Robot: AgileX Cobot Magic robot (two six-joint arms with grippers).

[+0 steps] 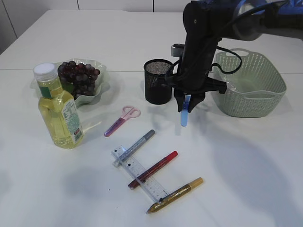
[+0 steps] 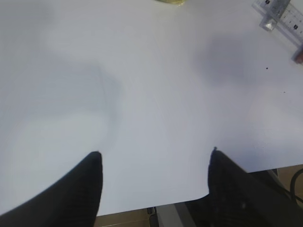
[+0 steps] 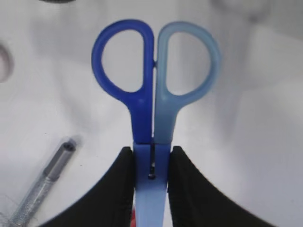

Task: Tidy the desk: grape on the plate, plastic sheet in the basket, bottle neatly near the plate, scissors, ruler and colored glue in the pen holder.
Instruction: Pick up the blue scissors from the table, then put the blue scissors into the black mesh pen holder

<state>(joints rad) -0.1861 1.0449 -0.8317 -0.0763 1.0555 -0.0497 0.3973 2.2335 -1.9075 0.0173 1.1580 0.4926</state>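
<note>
My right gripper [image 1: 185, 103] is shut on the blue scissors [image 1: 184, 114], which hang blade down above the table, just right of the black mesh pen holder [image 1: 157, 81]. The right wrist view shows the jaws clamped on the blade sheath of the scissors [image 3: 154, 104]. Pink scissors [image 1: 122, 120], a clear ruler [image 1: 139, 172] and silver [image 1: 135, 146], red [image 1: 153, 169] and gold [image 1: 175, 195] glue pens lie at the centre front. Grapes [image 1: 78, 75] rest on the green plate [image 1: 102, 91], with the bottle [image 1: 59, 111] upright before it. My left gripper [image 2: 155, 156] is open over bare table. The plastic sheet is out of view.
A green basket [image 1: 248, 82] stands at the back right, close behind the right arm. In the left wrist view the table's front edge runs just under the fingers, and the ruler's end [image 2: 284, 12] shows at the top right.
</note>
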